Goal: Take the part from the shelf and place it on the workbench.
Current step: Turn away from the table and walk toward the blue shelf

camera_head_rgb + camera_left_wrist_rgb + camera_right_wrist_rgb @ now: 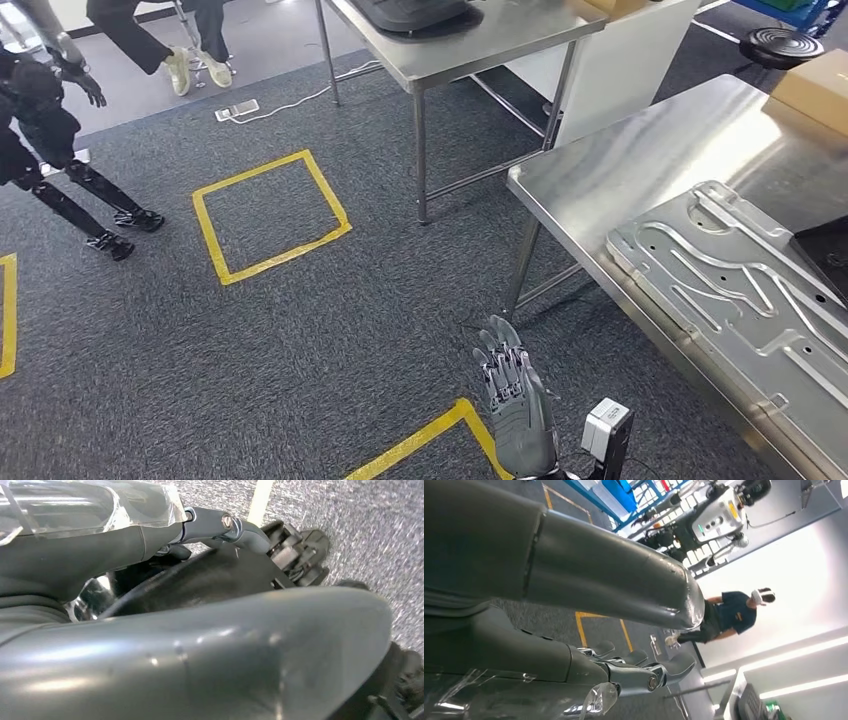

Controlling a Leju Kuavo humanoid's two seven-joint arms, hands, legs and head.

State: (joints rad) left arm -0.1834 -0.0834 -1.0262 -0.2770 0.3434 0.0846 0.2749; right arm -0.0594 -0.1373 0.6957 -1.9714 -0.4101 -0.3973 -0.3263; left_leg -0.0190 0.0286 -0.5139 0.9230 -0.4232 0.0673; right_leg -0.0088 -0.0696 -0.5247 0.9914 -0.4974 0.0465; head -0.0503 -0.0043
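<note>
The part [735, 285], a large silver stamped metal plate with raised ribs, lies flat on the steel workbench [640, 160] at the right, near its front edge. My right hand [512, 400] hovers over the carpet left of the bench, apart from the part, fingers stretched out and holding nothing. In the right wrist view its thick thumb [614, 575] and straight fingers [644, 672] stand apart with nothing held between them. My left hand [200, 645] hangs low beside my body, its thumb and fingers [225, 525] apart around nothing.
A second steel table [470, 50] stands behind the workbench. A cardboard box [815, 85] sits on the bench's far end, a black stool [782, 45] beyond. Yellow tape [270, 215] marks the carpet. A dark humanoid robot [50, 130] stands at far left; a person [190, 50] sits behind.
</note>
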